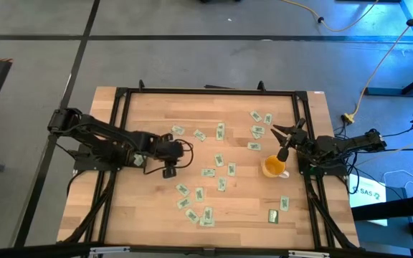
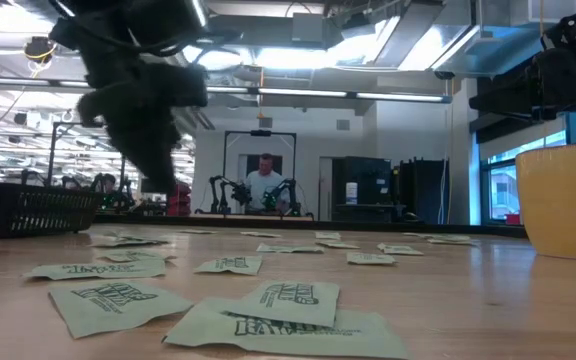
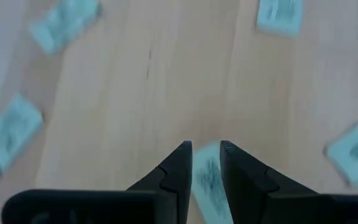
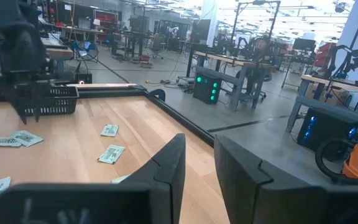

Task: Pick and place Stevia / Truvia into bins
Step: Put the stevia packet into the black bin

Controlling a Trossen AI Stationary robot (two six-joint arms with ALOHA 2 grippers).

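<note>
Near the middle of the pale wooden surface [image 1: 142, 208], the left claw [image 3: 205, 146] hangs tip-down over one of the small pale-green paper Stevia sachets [image 3: 207, 182]. Its two dark fingers are released and stand a narrow gap apart, with that sachet showing through the gap. Nothing is pinched. Many more sachets lie scattered flat across the wood, most of them well apart from each other. The black mesh-walled bin [image 4: 48, 101] sits close by the left arm.

The step in hand looks like the pick. To do it well, the claw should straddle the sachet's short width, go straight down until the tips meet the wood, and then close gently so the thin paper buckles up between the fingers rather than sliding away.

The right claw [image 4: 199, 140] waits at the surface's right edge beside a yellow cup [image 1: 273, 167]. It is also released and holds nothing.
</note>
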